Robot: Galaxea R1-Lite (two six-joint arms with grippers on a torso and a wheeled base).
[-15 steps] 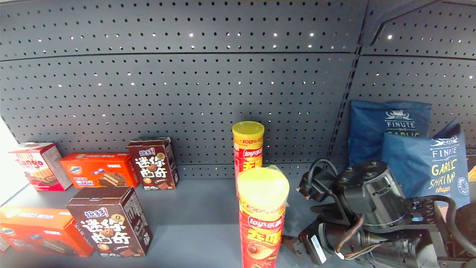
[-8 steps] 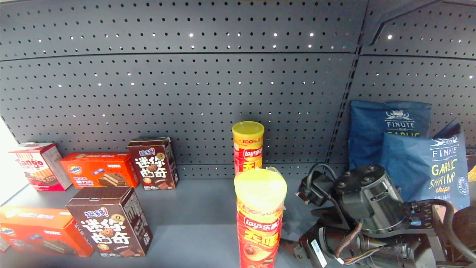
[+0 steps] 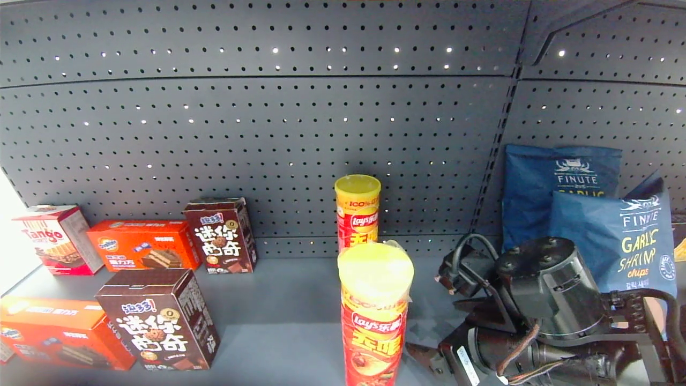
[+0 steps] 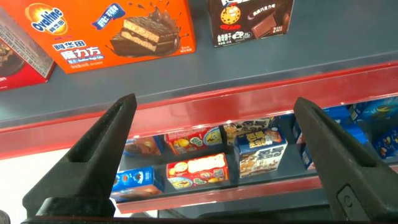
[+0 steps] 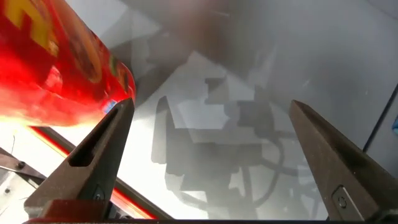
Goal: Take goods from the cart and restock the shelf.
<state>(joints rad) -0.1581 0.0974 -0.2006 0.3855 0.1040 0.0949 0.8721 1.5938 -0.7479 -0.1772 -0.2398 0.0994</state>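
the right gripper (image 5: 211, 106) gapes wide with nothing between its fingers, just beside the front chip can (image 3: 375, 316), which stands upright on the shelf (image 3: 278, 316) directly before a second can (image 3: 357, 212). the left gripper (image 4: 214, 102) is likewise spread wide, facing the shelf's front near an orange box (image 4: 112, 28).

Splayed tool (image 4: 214, 101) before red-edged shelf (image 4: 261, 79)
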